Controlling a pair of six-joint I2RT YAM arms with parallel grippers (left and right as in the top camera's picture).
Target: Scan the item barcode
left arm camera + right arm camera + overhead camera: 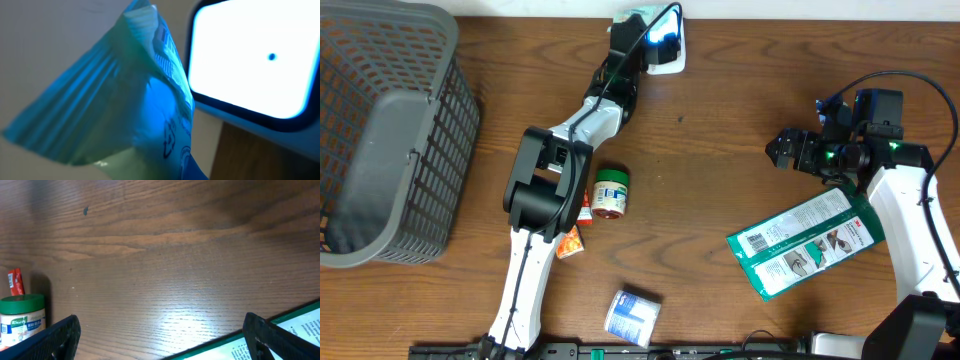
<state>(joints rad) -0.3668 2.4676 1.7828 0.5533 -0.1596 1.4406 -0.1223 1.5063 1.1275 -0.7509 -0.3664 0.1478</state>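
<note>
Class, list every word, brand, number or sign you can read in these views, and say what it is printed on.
"Knorr": label of the green-lidded jar.
Green packet: barcode and print, too small to read.
Teal pouch: markings blurred.
Blue-white packet: unreadable.

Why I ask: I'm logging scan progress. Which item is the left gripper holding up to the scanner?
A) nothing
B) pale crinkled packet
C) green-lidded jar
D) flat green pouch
B: the left gripper is shut on the crinkled packet beside the lit scanner, while the jar and green pouch lie on the table.
</note>
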